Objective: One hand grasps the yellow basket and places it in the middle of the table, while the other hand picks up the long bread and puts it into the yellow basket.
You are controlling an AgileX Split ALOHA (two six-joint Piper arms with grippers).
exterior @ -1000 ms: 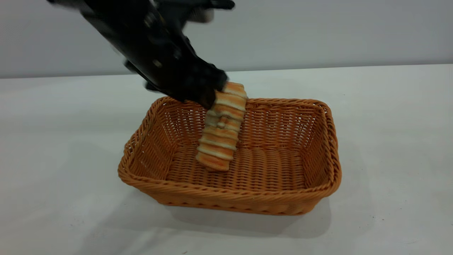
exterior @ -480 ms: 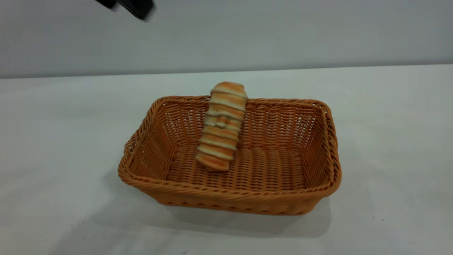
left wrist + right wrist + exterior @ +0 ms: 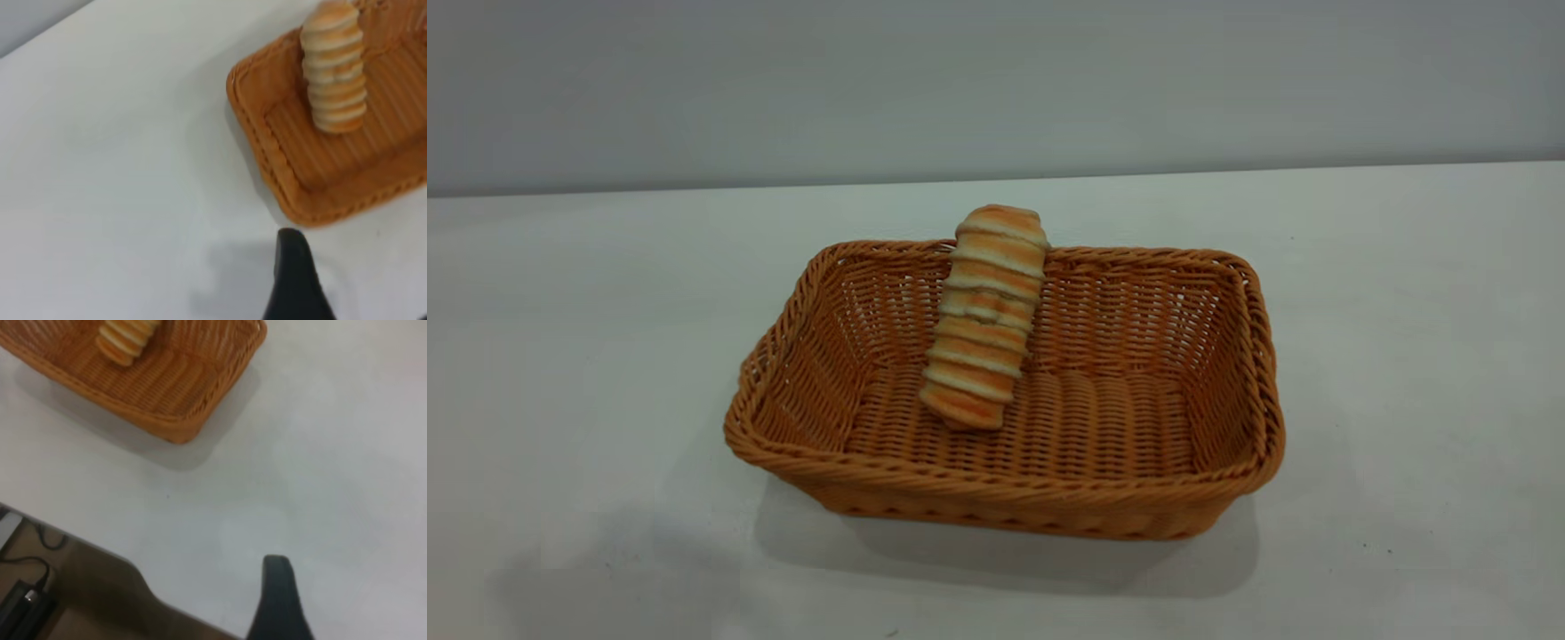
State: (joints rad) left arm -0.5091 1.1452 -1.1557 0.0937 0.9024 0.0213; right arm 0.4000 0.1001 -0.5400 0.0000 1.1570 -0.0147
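The yellow basket point(image 3: 1005, 484) stands on the white table point(image 3: 1405, 356), near the middle. The long bread point(image 3: 985, 320) lies inside it, its lower end on the basket floor and its upper end propped on the far wall above the rim. No gripper shows in the exterior view. In the left wrist view the basket point(image 3: 267, 143) and bread point(image 3: 335, 67) lie ahead of my left gripper point(image 3: 360, 287), which is open and empty above bare table; one black finger point(image 3: 293, 273) shows. My right gripper point(image 3: 353, 607) is open and empty, apart from the basket point(image 3: 180, 427); one finger point(image 3: 277, 600) shows.
A grey wall point(image 3: 996, 80) rises behind the table. In the right wrist view the table's edge point(image 3: 100, 543) runs close by, with brown floor and a black cabled device point(image 3: 23, 603) below it.
My left gripper let go of the bread, rose up and to the left and left the exterior view. The bread stayed propped in the basket.
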